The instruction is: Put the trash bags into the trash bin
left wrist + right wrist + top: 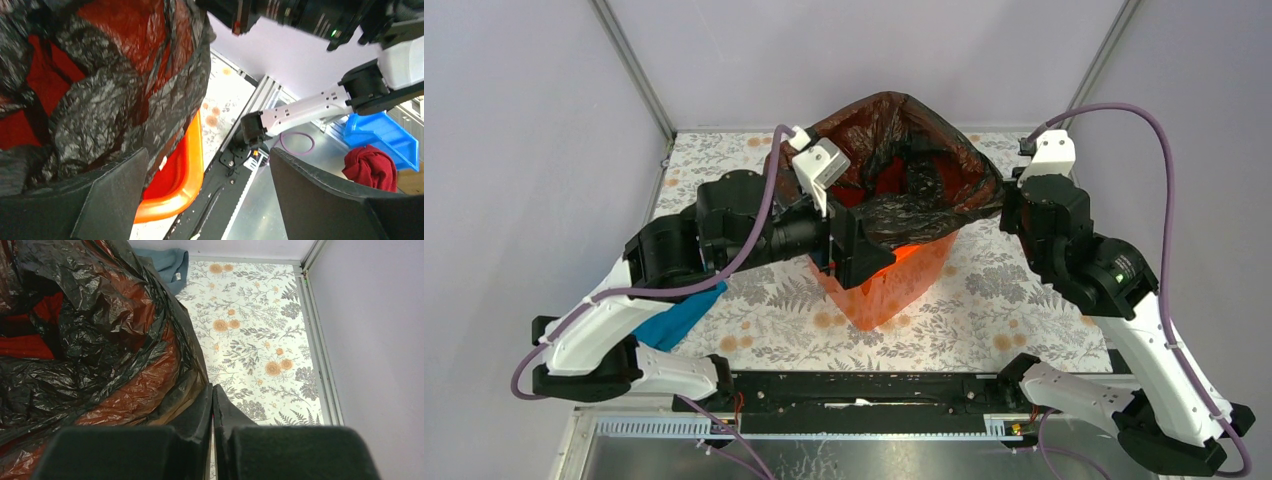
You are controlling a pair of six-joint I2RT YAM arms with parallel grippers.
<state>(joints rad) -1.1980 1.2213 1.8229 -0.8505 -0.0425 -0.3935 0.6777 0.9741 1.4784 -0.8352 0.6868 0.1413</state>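
The orange trash bin [879, 285] stands mid-table with the black trash bag [904, 165] spread over its mouth, brownish where stretched. At the bin's near-left rim my left gripper [856, 250] is open. In the left wrist view that left gripper [215, 195] stands wide apart, with one finger [107, 200] against the trash bag [100, 90] and the bin's orange rim [187, 165] between the fingers. My right gripper [1006, 203] is shut on the bag's right corner, pulling it taut. In the right wrist view the right gripper [212, 390] pinches the edge of the trash bag [100, 340].
A teal-blue cloth [679, 315] lies under my left arm. It lies at the table's left edge. The floral tablecloth [260, 340] is edged by a metal frame [317, 340]. Off the table, a blue crate [387, 132] stands beside a red cloth [372, 167].
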